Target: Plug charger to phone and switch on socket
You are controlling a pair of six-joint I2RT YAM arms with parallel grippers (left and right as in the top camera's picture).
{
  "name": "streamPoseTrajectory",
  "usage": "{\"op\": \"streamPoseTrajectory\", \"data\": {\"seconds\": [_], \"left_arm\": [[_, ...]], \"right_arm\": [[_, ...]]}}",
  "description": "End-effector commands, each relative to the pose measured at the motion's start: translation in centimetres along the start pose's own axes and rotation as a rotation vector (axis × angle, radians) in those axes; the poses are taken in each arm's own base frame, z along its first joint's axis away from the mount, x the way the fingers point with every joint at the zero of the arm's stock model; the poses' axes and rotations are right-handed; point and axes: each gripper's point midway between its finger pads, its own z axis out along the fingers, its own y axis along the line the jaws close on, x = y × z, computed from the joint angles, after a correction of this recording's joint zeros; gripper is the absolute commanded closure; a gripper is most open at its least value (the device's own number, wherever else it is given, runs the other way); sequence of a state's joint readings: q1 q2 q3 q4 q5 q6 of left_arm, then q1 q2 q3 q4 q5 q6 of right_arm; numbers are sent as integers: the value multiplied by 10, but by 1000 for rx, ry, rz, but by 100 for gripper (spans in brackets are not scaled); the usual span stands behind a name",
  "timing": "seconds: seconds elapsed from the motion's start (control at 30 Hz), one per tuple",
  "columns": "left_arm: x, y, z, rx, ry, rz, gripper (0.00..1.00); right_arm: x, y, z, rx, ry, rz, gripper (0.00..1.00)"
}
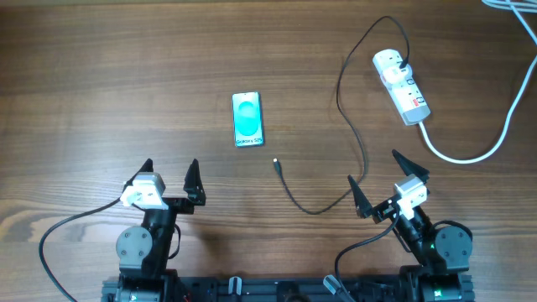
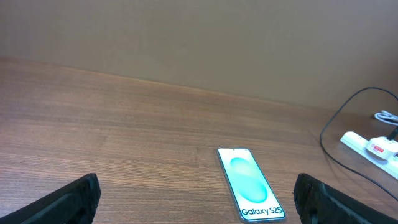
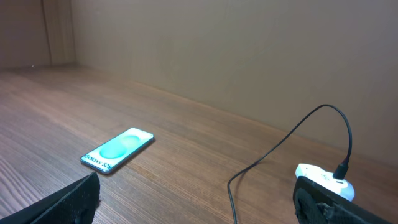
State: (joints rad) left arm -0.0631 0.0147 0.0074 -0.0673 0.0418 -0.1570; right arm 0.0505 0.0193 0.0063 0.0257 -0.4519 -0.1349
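Note:
The phone lies flat mid-table, cyan screen up, its "Galaxy" strip toward me; it shows in the left wrist view and the right wrist view. The black charger cable runs from the socket at the back right to its small plug, which lies loose on the table just right of and nearer than the phone. The socket also shows in the right wrist view and the left wrist view. My left gripper is open and empty, nearer than the phone. My right gripper is open and empty, beside the cable's loop.
The socket's thick white cord curves off to the right edge of the table. A wall stands behind the table. The table top is brown wood.

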Motion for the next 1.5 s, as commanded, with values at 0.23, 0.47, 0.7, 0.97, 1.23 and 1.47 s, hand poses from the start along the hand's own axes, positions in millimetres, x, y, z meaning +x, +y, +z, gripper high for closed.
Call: {"op": "streamPoseTrajectory", "data": {"seconds": [0.23, 0.47, 0.7, 0.97, 1.23, 1.47], "left_arm": [[1, 2, 0, -9, 1, 18, 0], [1, 2, 0, -9, 1, 18, 0], [1, 2, 0, -9, 1, 19, 0], [0, 6, 0, -31, -6, 22, 0], [0, 6, 0, -31, -4, 22, 0], [-19, -6, -1, 28, -77, 23, 0]], "right_arm": [[-1, -1, 0, 3, -7, 1, 0], [-1, -1, 0, 3, -7, 0, 0], [-1, -1, 0, 3, -7, 0, 0], [-1, -1, 0, 3, -7, 0, 0], [-1, -1, 0, 3, -7, 0, 0], [-1, -1, 0, 3, -7, 1, 0]]}}
